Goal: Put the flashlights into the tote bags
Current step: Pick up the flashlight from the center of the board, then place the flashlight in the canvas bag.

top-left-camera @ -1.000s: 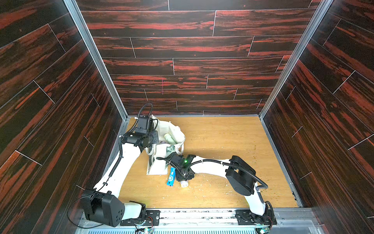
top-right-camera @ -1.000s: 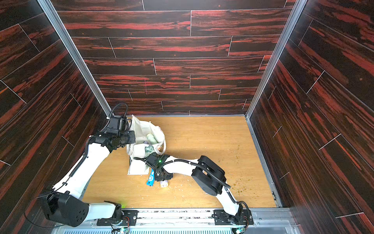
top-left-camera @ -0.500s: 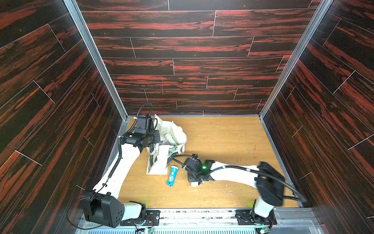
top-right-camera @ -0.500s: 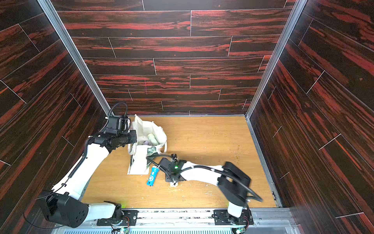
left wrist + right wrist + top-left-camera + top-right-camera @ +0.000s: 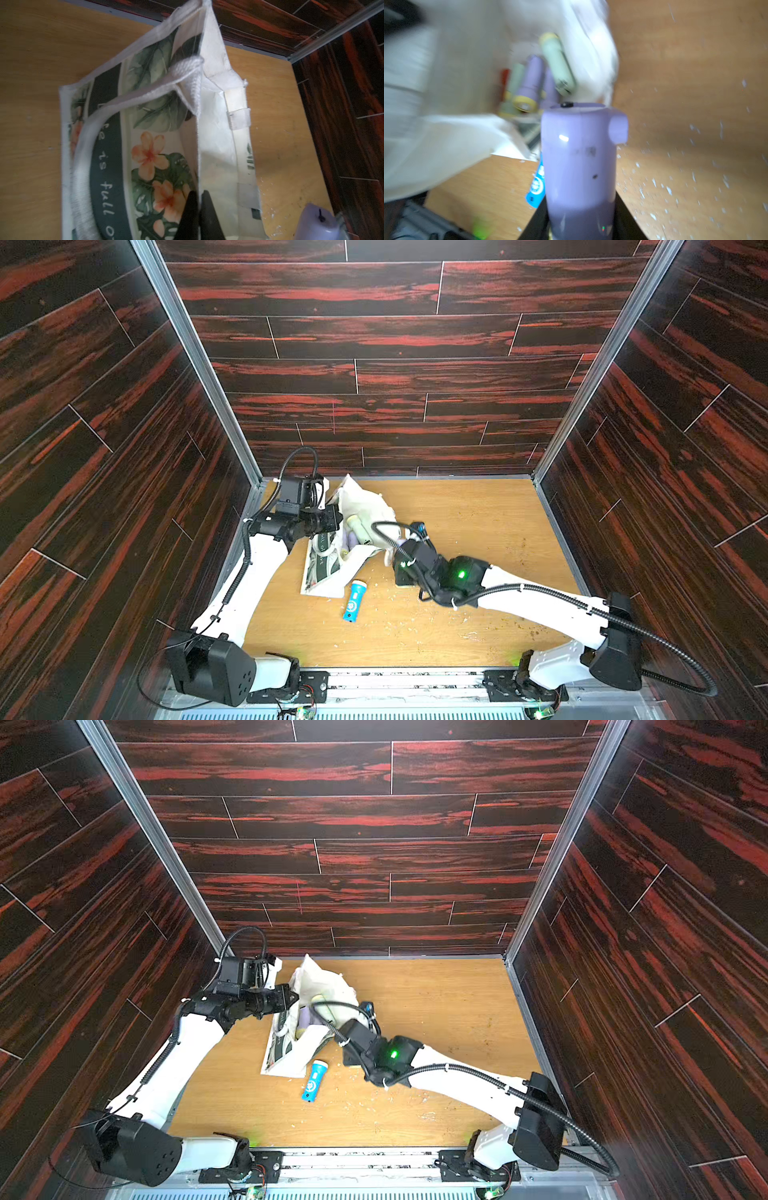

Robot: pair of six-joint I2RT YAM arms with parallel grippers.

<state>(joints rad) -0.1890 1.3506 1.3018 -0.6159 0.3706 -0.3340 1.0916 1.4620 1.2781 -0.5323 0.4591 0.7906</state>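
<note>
One lilac flashlight (image 5: 579, 155) held just beside the tote bag (image 5: 363, 499) mouth
Right gripper (image 5: 581, 220) clamped round its body; left gripper (image 5: 198, 200) pinches the rim, likely propping the mouth open. Several flashlights (image 5: 529, 87) lie inside; blue flashlight (image 5: 352, 600) waits on the table (image 5: 478, 522) beside the bag

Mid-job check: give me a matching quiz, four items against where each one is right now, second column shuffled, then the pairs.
1. blue flashlight
2. lilac flashlight closest to the right wrist camera
3. pale green flashlight
4. tote bag edge

A. pinched in the shut left gripper
B. lying inside the bag
C. clamped in the right gripper
D. lying on the table beside the bag

Pairs: 1-D, 2-C, 3-B, 4-A
</note>
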